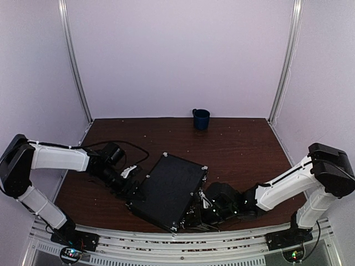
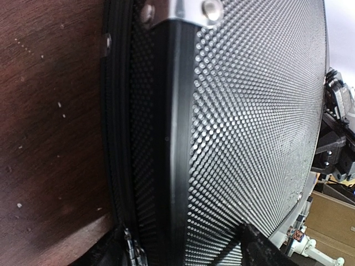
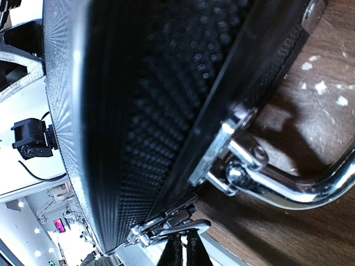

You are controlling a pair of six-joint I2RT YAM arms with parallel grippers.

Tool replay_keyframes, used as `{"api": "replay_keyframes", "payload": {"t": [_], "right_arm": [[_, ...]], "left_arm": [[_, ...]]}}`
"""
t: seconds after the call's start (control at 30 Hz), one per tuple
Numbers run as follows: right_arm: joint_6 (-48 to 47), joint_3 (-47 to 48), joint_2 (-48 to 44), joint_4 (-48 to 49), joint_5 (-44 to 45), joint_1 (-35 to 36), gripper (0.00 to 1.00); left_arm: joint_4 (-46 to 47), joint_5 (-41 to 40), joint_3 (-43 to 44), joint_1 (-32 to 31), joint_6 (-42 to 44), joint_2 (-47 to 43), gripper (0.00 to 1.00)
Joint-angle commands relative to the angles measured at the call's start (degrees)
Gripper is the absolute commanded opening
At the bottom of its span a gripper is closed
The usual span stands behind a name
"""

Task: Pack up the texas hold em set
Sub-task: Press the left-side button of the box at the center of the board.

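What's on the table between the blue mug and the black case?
Nothing: in the top view, only bare brown table lies between the mug and the case.

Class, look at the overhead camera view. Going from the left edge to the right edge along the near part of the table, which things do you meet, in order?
Left hand → black case → right hand. The blue mug sits farther back, so it is left out.

No writing, label, brand or number can be read in any view. The black case (image 1: 168,191) shows only a dotted texture, and the blue mug (image 1: 201,118) is plain.
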Motion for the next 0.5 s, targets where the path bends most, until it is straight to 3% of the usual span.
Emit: {"api": "replay_keyframes", "payload": {"t": [0.0, 0.47], "right_arm": [[1.96, -0.05, 5.58, -2.19, -3.66, 0.08, 0.05], [1.17, -1.84, -0.89, -9.88, -3.59, 0.21, 0.06]], "left_arm": [[3.42, 7.35, 1.96, -1.92, 1.69, 0.77, 0.68], [0.96, 4.17, 2.71, -1.95, 3.73, 2.23, 0.68]]}}
